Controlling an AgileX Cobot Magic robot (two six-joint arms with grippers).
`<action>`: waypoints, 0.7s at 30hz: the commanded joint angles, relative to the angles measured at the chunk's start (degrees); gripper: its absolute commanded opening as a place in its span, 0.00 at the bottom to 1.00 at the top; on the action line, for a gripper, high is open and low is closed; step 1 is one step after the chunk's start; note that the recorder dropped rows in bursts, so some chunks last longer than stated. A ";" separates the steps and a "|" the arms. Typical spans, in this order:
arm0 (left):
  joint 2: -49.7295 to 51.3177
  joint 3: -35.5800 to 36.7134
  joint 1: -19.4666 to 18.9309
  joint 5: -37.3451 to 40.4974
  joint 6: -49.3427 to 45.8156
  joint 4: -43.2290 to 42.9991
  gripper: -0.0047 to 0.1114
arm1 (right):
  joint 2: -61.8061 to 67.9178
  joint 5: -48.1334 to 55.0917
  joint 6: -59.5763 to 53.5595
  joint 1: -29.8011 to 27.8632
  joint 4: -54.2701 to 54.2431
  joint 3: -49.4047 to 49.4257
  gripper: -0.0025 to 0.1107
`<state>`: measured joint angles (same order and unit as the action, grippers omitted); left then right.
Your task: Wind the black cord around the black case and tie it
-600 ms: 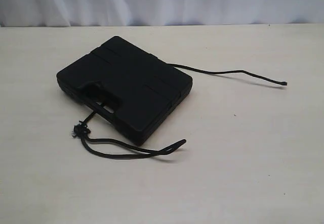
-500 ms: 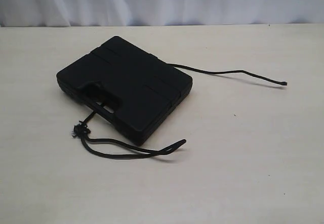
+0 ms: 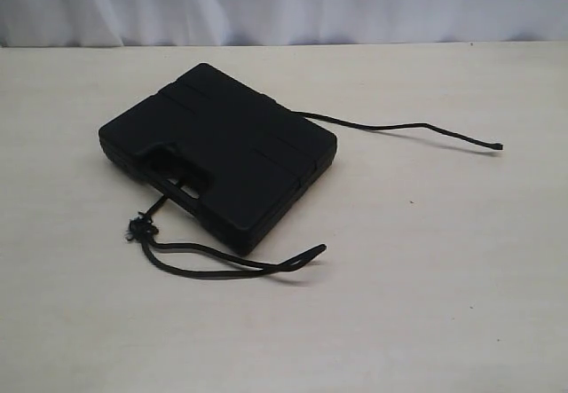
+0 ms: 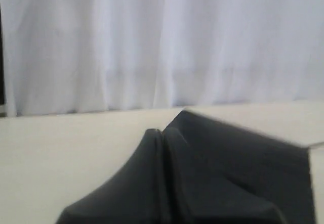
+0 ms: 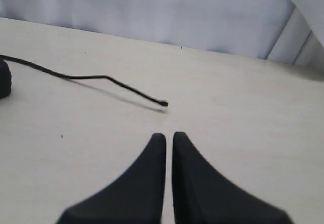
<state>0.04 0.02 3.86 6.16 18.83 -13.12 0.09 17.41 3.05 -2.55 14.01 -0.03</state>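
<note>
The case (image 3: 217, 158) lies flat mid-bench (image 3: 426, 278). The cord (image 3: 382, 129) seems anchored at its handle slot, knot just outside. One loop lies in front and a free end trails out on the right arm's side, handy for picking up. The right gripper (image 5: 168, 135) hangs near that end, jaws closed on nothing. The left gripper (image 4: 163, 133) looks pressed together too; the blurred dark slab beside it may be the case. The cord's run beneath the case is hidden.

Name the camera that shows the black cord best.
The exterior view: it shows the black cord with its knot by the handle slot of the black case, its loop in front, and the far end trailing away. The right wrist view catches only that trailing end; the left wrist view, just a short bit at its right edge.
</note>
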 commanded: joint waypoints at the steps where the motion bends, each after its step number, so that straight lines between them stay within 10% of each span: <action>1: -0.04 -0.02 0.13 -19.77 4.07 8.89 0.04 | -0.09 -11.11 0.57 -0.01 -10.09 0.03 0.06; 13: -0.04 -1.16 0.13 -55.75 5.48 9.27 0.04 | -0.09 -31.35 10.06 -0.01 -52.86 0.03 0.06; 21: 17.97 -22.72 0.13 -52.29 -8.14 14.46 0.04 | -0.09 -47.14 46.04 -0.01 -38.78 0.03 0.06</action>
<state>10.35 -16.21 3.86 -49.23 15.83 0.00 0.09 -23.06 40.56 -2.55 -32.91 -0.03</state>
